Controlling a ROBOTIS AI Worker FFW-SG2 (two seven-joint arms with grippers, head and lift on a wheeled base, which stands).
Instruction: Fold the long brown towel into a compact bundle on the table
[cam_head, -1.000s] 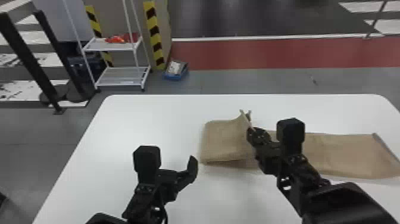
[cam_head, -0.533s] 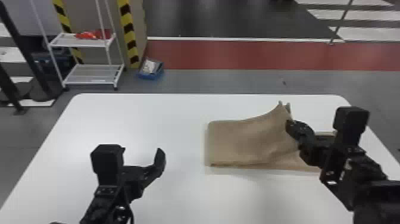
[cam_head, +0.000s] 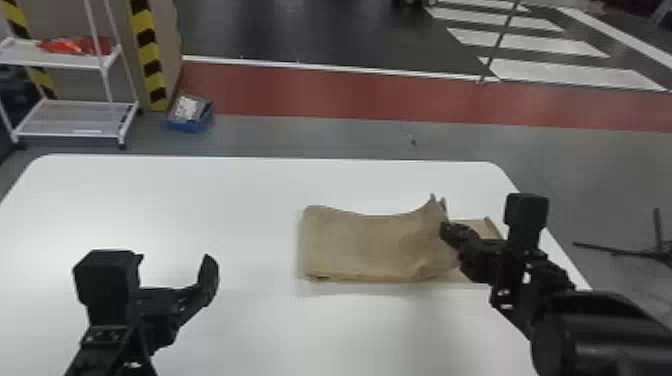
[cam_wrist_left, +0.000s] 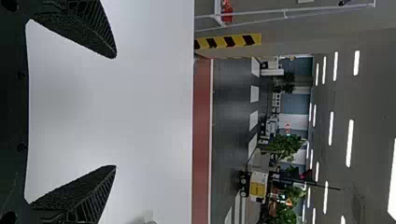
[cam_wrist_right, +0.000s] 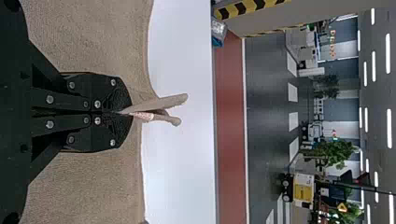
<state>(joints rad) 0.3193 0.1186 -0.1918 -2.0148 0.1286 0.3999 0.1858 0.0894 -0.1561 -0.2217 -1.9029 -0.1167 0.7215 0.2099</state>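
Pinching raised edge of brown towel (cam_head: 370, 246) btwn fingers, R end effector (cam_head: 446, 231)

The towel (cam_head: 370, 245) lies on the counter (cam_head: 200, 200), right of centre, its upper fold over a lower layer that runs out farther right. Between the jaws of the right gripper (cam_head: 446, 229) is the fold's right end. The left gripper (cam_head: 175, 262) is over the counter, left of the towel. Behind the counter, at the far left, stands a rack (cam_head: 75, 117), with a bin (cam_head: 189, 117) on the floor (cam_head: 310, 137) to its right. Right of the counter is a stand (cam_head: 617, 251).
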